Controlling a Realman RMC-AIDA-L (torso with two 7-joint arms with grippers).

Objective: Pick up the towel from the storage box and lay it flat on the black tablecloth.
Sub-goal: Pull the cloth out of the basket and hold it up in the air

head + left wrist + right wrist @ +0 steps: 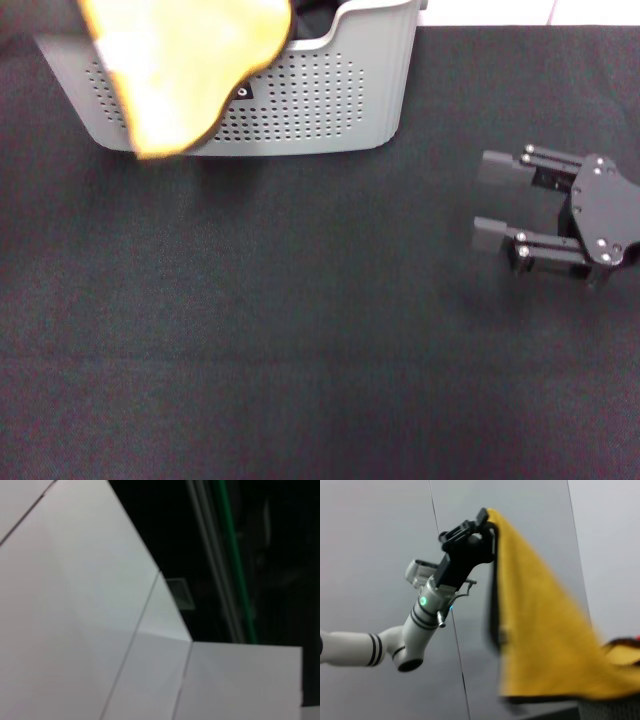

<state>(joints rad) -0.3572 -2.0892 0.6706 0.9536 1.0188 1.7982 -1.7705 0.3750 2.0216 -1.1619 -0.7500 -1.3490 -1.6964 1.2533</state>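
The towel (pixel 180 60) hangs with its yellow face showing, high at the far left, in front of the light grey storage box (pixel 330 100). In the right wrist view my left gripper (pixel 487 520) is raised and shut on the towel's upper corner, and the towel (pixel 545 630) drapes down from it with a black edge at the bottom. My right gripper (pixel 490 200) is open and empty, low over the black tablecloth (pixel 300 330) at the right, fingers pointing left. The left wrist view shows none of these things.
Something dark (pixel 315 20) lies inside the box behind its dipped rim. The box stands at the far left of the cloth. White surface (pixel 520 10) shows beyond the cloth's far edge. The left wrist view shows white panels (pixel 75 605).
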